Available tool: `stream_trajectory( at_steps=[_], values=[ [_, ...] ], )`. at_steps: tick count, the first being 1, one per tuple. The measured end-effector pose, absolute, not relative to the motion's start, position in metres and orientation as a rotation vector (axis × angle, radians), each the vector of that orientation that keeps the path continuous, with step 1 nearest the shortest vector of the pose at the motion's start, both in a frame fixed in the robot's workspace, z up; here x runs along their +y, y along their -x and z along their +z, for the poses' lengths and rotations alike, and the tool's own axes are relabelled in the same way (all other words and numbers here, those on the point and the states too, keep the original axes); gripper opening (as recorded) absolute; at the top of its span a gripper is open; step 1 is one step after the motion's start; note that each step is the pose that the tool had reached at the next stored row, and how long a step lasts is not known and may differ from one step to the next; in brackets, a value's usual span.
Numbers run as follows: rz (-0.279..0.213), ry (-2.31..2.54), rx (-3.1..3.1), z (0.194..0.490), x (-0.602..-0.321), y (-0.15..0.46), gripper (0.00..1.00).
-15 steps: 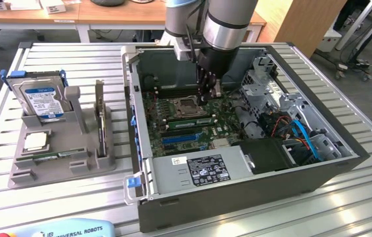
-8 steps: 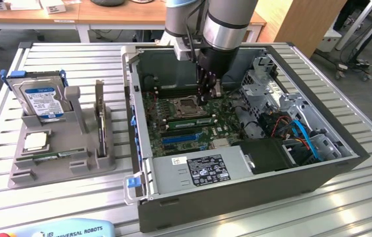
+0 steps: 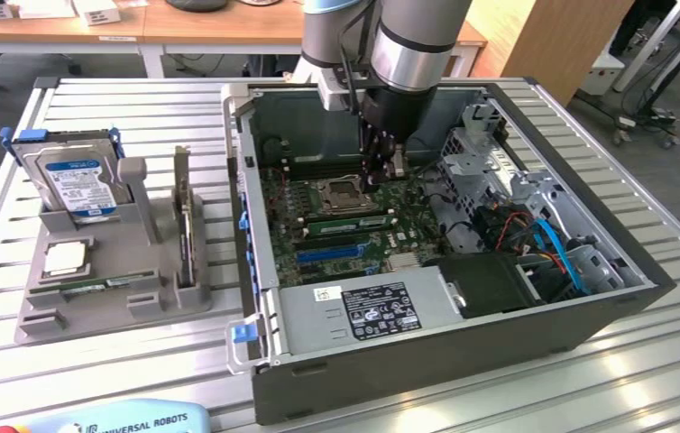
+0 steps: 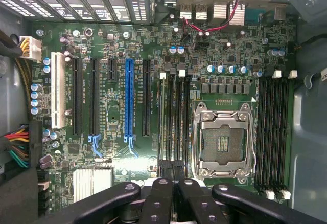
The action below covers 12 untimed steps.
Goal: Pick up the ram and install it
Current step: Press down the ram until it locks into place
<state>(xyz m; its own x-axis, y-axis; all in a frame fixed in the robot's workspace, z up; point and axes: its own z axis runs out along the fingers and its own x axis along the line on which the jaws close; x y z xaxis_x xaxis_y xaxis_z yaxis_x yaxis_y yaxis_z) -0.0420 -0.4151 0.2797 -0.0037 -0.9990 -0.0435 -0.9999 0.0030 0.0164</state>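
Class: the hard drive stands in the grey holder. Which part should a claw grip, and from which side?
Probably its top edge, pinching the two flat faces, coming from above. The hard drive stands upright with its lower part seated in the grey holder, leaving the top free.

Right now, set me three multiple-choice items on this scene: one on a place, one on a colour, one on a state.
1. Where is the gripper?
A. Over the grey holder
B. Inside the computer case, above the motherboard
C. Over the bare table

2. What colour is the long slot between the black ones?
A. Red
B. Blue
C. Yellow

3. How is the hard drive?
A. Upright in the holder
B. Flat on the table
C. Mounted in the case

Answers:
1 B, the gripper hangs within the case walls.
2 B, the slot is blue.
3 A, the hard drive stands on edge in the holder.
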Motion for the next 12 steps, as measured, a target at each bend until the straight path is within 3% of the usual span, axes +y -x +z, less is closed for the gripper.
stream_trajectory(
  at_steps=[12],
  values=[
    [0.059, 2.037, 2.358, 0.2797, -0.4149, 0.0421, 0.10]
  ],
)
